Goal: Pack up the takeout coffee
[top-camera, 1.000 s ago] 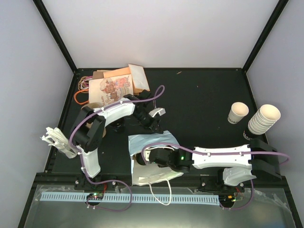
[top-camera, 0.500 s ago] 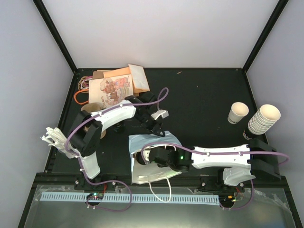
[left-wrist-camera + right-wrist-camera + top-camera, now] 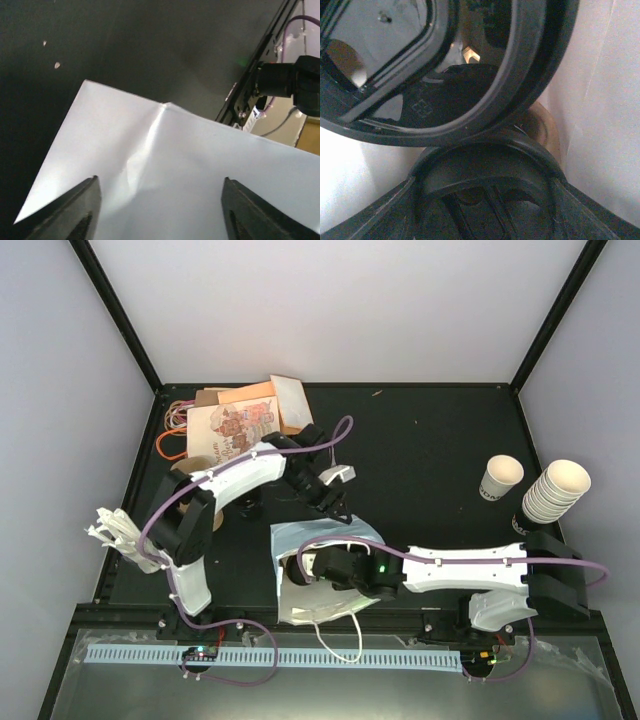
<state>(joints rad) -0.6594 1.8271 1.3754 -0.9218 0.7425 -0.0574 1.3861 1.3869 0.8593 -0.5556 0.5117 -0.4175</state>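
A white paper bag (image 3: 330, 540) stands upright at the table's middle, its mouth facing up. My right gripper (image 3: 308, 570) reaches into that mouth. In the right wrist view its fingers (image 3: 370, 215) flank the black lid of a takeout coffee (image 3: 485, 185), which fills the gap between them. A second black lid (image 3: 445, 65) is tilted just beyond it, inside the white bag (image 3: 605, 110). A brown rim (image 3: 547, 127) shows behind. My left gripper (image 3: 335, 506) is open just over the bag's far edge, with the bag's white panel (image 3: 165, 165) between its fingertips (image 3: 85, 210).
A single lidless cream cup (image 3: 501, 478) and a stack of cups (image 3: 555, 490) stand at the right. Printed paper bags (image 3: 235, 425) lie at the back left. A brown object (image 3: 190, 480) sits under the left arm. White items (image 3: 120, 535) hang at the left edge.
My right gripper has stayed still in the bag's mouth. My left gripper has shifted right and nearer, up to the bag's far edge.
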